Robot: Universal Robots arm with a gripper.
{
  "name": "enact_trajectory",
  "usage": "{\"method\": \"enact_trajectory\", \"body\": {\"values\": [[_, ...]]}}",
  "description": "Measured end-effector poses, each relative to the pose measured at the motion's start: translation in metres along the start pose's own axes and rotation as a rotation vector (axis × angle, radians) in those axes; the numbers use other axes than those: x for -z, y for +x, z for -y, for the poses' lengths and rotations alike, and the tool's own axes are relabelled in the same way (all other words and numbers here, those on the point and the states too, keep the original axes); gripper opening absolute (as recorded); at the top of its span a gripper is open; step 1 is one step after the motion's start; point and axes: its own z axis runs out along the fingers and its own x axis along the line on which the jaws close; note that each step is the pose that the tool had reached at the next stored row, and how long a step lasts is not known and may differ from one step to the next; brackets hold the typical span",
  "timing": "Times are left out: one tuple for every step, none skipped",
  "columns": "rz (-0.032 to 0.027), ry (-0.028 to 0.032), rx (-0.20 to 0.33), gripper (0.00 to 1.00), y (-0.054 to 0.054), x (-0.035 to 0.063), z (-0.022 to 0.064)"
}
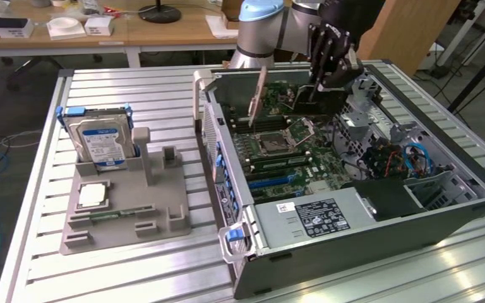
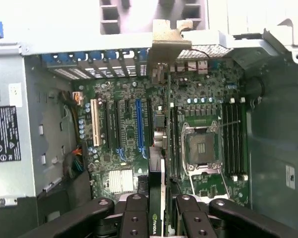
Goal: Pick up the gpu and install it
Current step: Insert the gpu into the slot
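My gripper [image 1: 328,83] hangs inside the open computer case [image 1: 444,218], shut on the gpu [image 1: 305,102]. The gpu is a thin dark card held on edge, with its metal end bracket [image 1: 261,95] towards the case's rear wall. In the wrist view the gpu [image 2: 156,193] runs edge-on from between my fingers [image 2: 134,218] out to the bracket [image 2: 164,44] at the rear slot openings. It hovers over the motherboard [image 2: 114,148], between the blue slot [image 2: 138,124] and the processor socket [image 2: 201,146]. Whether its edge touches a slot is hidden.
A silver hard drive [image 1: 99,142] with a blue label stands in a grey holder [image 1: 124,208] at the exterior view's left, with a processor chip [image 1: 93,194] lying on it. A power supply [image 1: 314,218] fills the case's near end. Cables [image 1: 394,161] crowd the case's right side.
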Motion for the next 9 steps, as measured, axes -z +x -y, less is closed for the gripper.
{"method": "enact_trajectory", "body": {"values": [[-0.0003,-0.0003,0.015,0.26,0.0000,0.0000,0.0000],[-0.0007,-0.0007,0.029,0.26,0.0000,-0.0001,0.0000],[-0.0010,-0.0010,0.045,0.26,0.0000,-0.0001,0.0000],[-0.0013,-0.0013,0.059,0.26,0.0000,-0.0001,0.0000],[-0.0016,-0.0016,0.070,0.26,0.0000,-0.0001,0.0000],[-0.0019,-0.0018,0.078,0.26,0.0000,-0.0001,0.0000],[-0.0020,-0.0019,0.080,0.26,0.0000,-0.0001,0.0000],[-0.0019,-0.0019,0.080,0.26,0.0000,-0.0001,0.0000],[-0.0019,-0.0019,0.080,0.26,0.0000,-0.0001,0.0000]]}}
